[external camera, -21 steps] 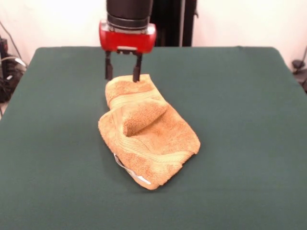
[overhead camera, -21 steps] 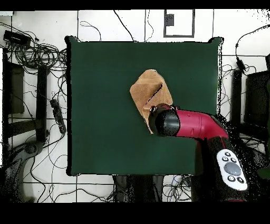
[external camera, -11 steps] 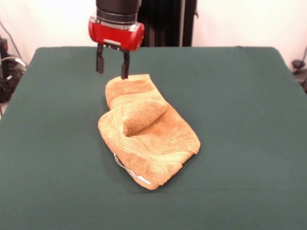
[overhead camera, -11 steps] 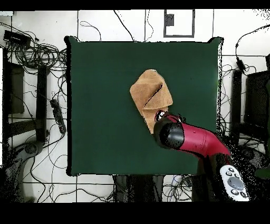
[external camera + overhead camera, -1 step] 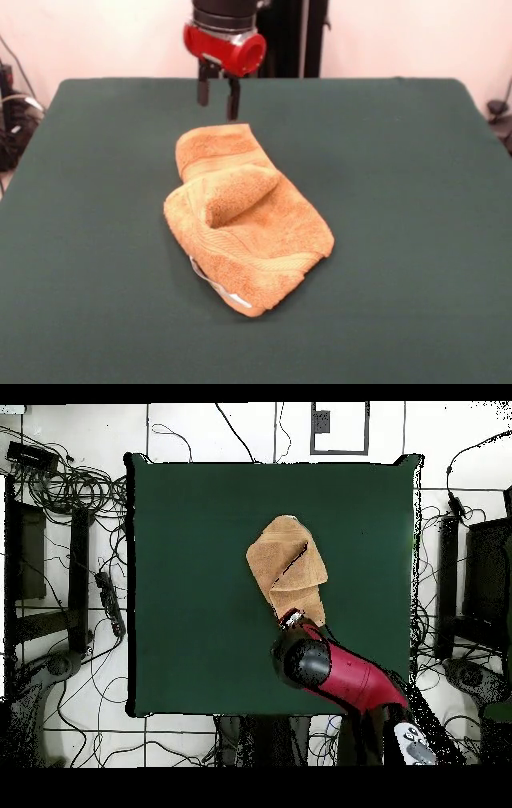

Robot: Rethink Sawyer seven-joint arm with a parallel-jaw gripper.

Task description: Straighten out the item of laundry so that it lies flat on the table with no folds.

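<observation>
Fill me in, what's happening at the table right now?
The claw hangs open and empty above the table, just beyond the towel's far edge. The towel lies crumpled on the green top, one flap folded over its middle and a white label peeking out at its near edge. It is not flat yet.

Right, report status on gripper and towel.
Gripper open, empty, above the table beyond towel's far end. Towel folded over itself, not flat. Nothing in the way.
</observation>
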